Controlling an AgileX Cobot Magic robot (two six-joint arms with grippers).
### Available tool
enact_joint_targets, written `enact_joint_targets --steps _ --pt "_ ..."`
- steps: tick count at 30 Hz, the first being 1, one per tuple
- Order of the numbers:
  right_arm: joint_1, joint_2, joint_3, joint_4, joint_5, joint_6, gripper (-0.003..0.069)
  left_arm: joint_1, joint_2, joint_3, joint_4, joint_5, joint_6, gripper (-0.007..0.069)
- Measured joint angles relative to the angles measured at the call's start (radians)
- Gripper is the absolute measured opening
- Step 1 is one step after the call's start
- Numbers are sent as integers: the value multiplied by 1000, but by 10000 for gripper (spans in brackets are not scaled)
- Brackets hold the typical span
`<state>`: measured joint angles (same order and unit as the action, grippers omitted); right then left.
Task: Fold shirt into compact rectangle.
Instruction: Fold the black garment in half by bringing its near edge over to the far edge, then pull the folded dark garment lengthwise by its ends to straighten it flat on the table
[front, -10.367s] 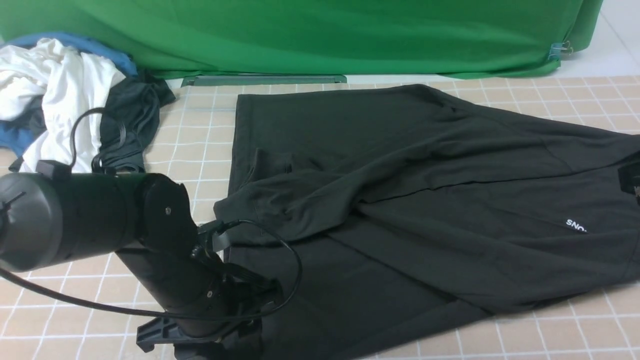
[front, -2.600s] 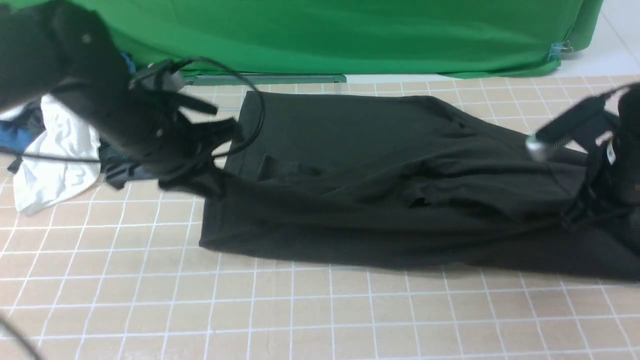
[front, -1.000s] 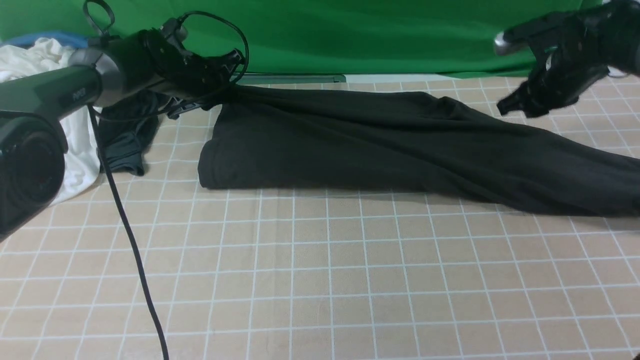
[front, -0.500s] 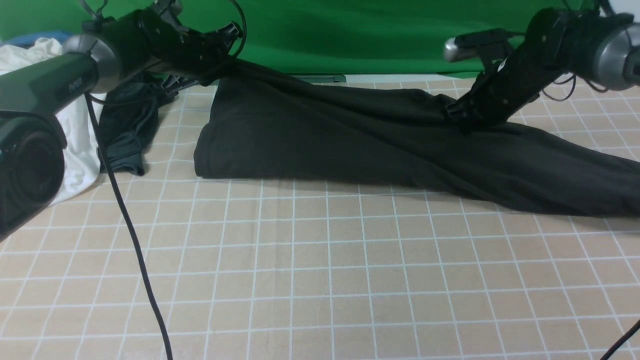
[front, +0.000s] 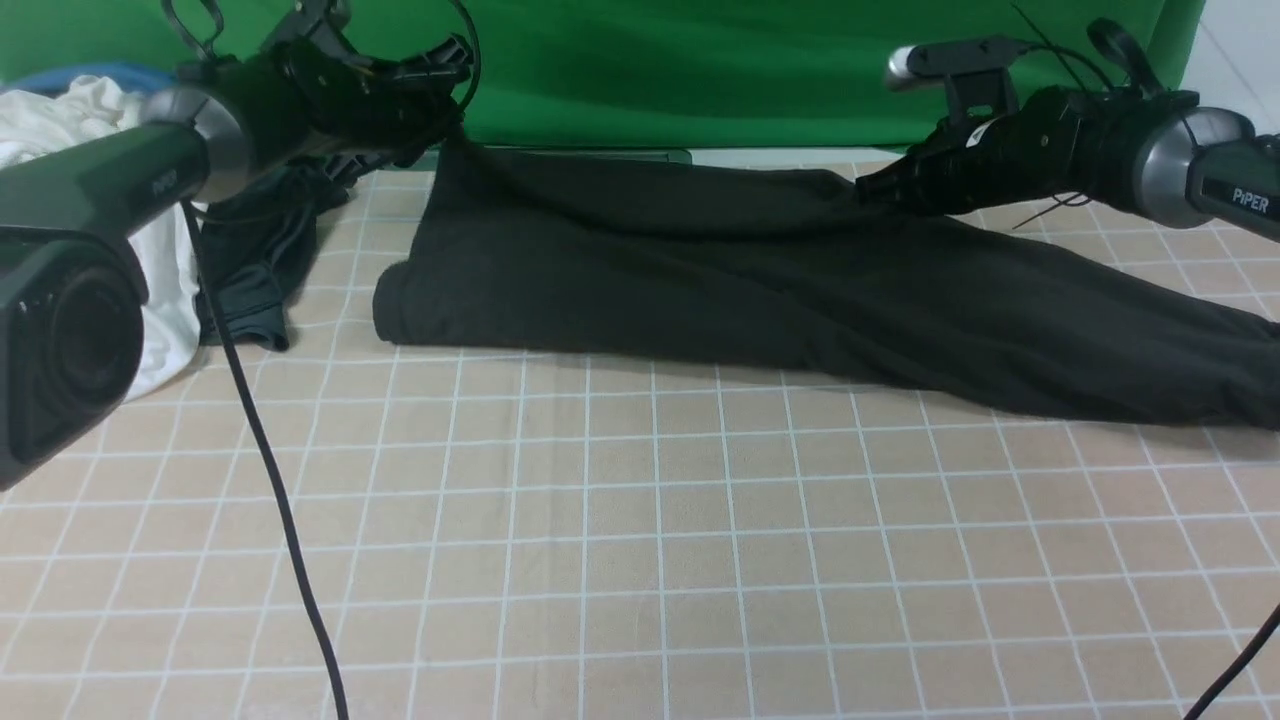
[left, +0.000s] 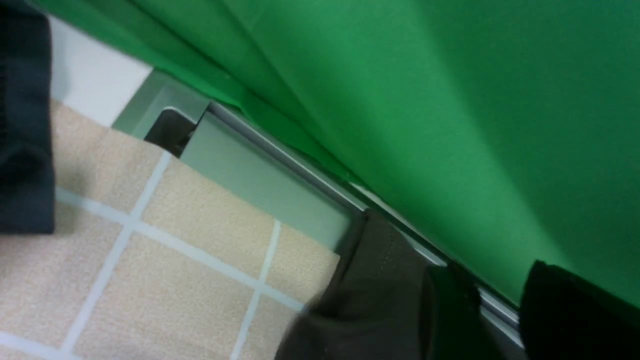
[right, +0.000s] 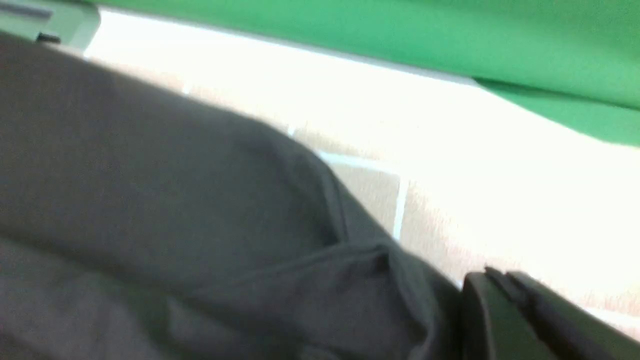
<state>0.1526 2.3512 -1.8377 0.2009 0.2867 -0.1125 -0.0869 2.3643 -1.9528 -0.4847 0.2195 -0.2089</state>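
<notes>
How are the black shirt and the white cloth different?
The black shirt is stretched out long across the table, but the white cloth is bunched up at the left side. The shirt is dark all over where we see it, while the white cloth is bright. The shirt looks bigger than the part of the white cloth we can see. Both are soft and wrinkly.

Both arms reaching forward, left claw (left: 495, 300) apparently parted, right claw (right: 485, 300) shut
</notes>
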Motion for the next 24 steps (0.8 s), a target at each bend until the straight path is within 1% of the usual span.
enact_joint_targets --steps 1,2,3,4,5,6,7,8,10,11,12,14,15,16,17,18,20,21,22,23,24 --pt "0 0 -1 1 4 5 35 2 0 -5 0 5 -1 274" --pt "0 -2 -2 2 12 9 36 4 0 -10 0 17 -1 302" --pt "0 -5 -5 2 42 12 38 9 -3 -27 0 49 0 369" --pt "0 -5 -6 2 42 12 38 10 -4 -27 0 57 1 369" --pt "-1 -12 -16 2 87 12 38 19 -11 -54 0 117 11 442" --pt "-2 -14 -19 2 101 12 38 21 -13 -69 0 137 18 459" --pt "-7 -31 -43 2 166 8 38 36 -28 -115 3 253 42 519" --pt "-12 -44 -63 2 217 0 38 45 -37 -149 8 331 53 547" --pt "-21 -68 -97 2 312 -13 38 58 -51 -201 16 453 60 575" --pt "-26 -84 -123 2 379 -15 38 62 -60 -229 26 545 61 580" --pt "-35 -100 -159 2 477 -18 38 65 -68 -254 50 674 65 575" --pt "-40 -127 -193 2 588 -29 38 65 -74 -269 81 810 68 556" --pt "-41 -129 -200 2 615 -34 38 65 -74 -270 86 841 68 548" --pt "-42 -146 -221 1 700 -52 38 64 -74 -270 103 926 76 507" --pt "-45 -157 -232 1 751 -65 38 64 -72 -270 115 962 82 467" --pt "-46 -173 -241 1 803 -70 38 64 -68 -270 122 981 85 407" --pt "-50 -187 -242 2 846 -77 38 64 -67 -270 127 988 85 334" --pt "-53 -197 -242 2 873 -81 38 64 -67 -270 130 991 85 281" --pt "-65 -217 -238 2 903 -84 38 65 -75 -266 140 991 86 183" --pt "-69 -228 -235 2 910 -84 38 65 -82 -259 142 989 86 142" --pt "-90 -265 -210 0 918 -82 31 65 -109 -220 149 990 87 65"
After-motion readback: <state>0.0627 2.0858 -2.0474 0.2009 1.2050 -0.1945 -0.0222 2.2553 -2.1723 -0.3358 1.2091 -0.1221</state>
